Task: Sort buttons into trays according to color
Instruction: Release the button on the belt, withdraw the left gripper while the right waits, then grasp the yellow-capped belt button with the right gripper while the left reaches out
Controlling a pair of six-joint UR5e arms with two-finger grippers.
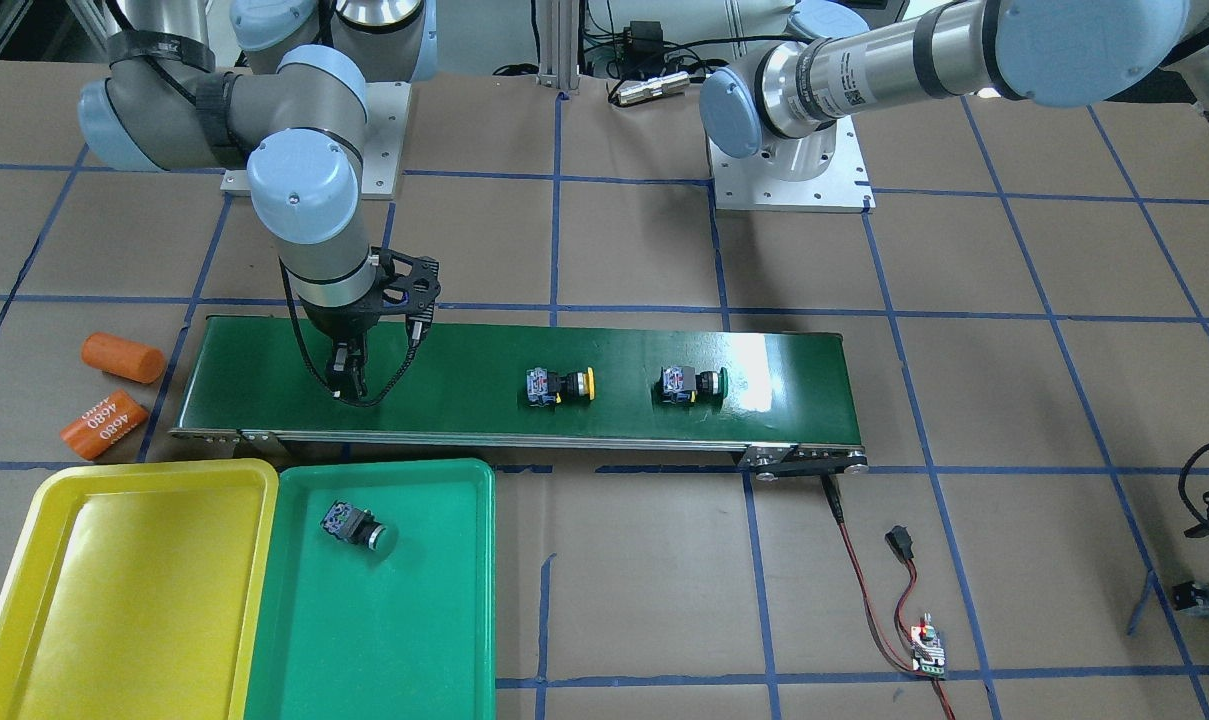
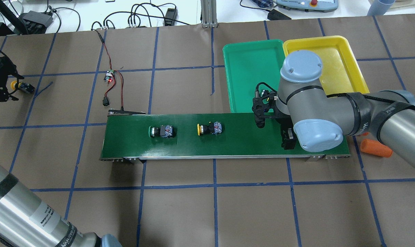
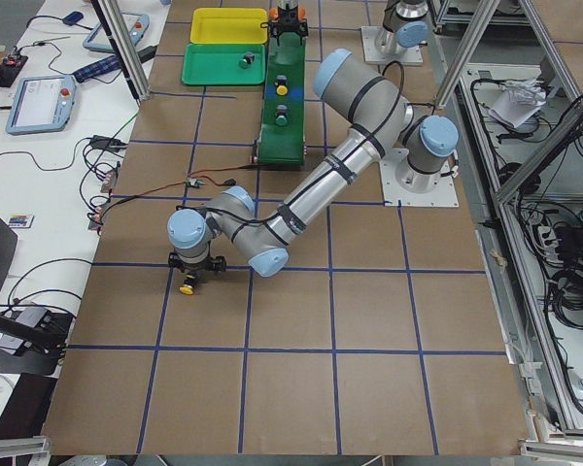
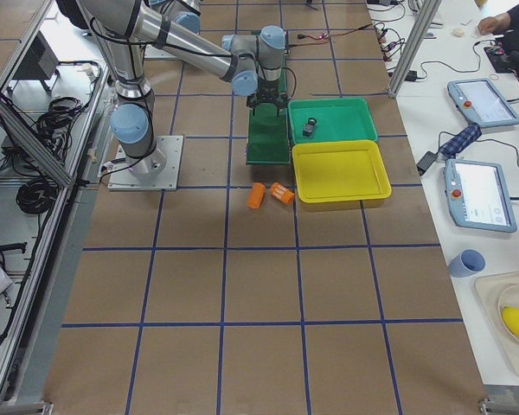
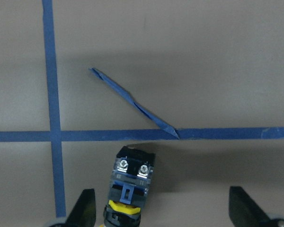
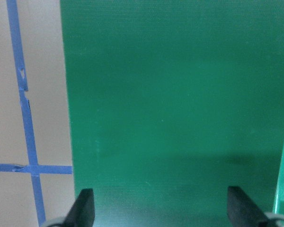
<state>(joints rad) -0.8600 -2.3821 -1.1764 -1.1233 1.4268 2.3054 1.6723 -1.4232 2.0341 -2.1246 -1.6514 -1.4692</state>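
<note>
Logged right claw [image 1: 348,390] released, empty, over belt [image 1: 464,350] end near green tray [image 1: 414,620]; nearest yellow button [image 1: 561,386] farther along belt toward robot's left, long axis along belt, cap facing away.

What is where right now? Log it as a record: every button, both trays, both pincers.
green tray: holds the tray green button
yellow tray: no button in it
conveyor belt: carries the belt yellow button and the belt green button, apart, both lying on their sides
loose yellow button: on the brown table paper, off the belt
left pincer: open, hovering above the loose yellow button, not closed on it
right pincer: open, empty, over the belt's end nearest the trays
</note>
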